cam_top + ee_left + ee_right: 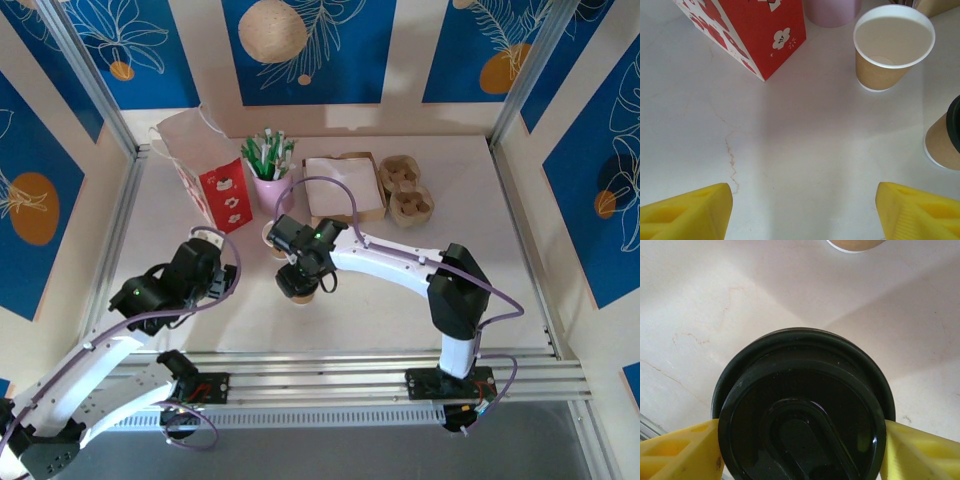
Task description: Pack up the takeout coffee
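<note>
Right pincer [801, 447] sits round one black lid [800, 380], grip not clear; left pincer [804, 210] spread wide, empty; two brown cups: bare cup [892, 40], lidded cup [940, 145].

Left gripper [805, 210] hangs over bare white tabletop [805, 140], yellow jaws spread wide at the bottom corners, nothing between them. Faint brownish veins run through the surface on the left. Up top left, a red paper bag [747, 30] with white flowers. Beside it, the base of a pink cup [832, 10]. Upper right, an open kraft paper cup [882, 72], upright, white rim, pale inside. At the right edge, a second kraft cup [942, 145] with a black lid [955, 122], cut off by the frame.
</note>
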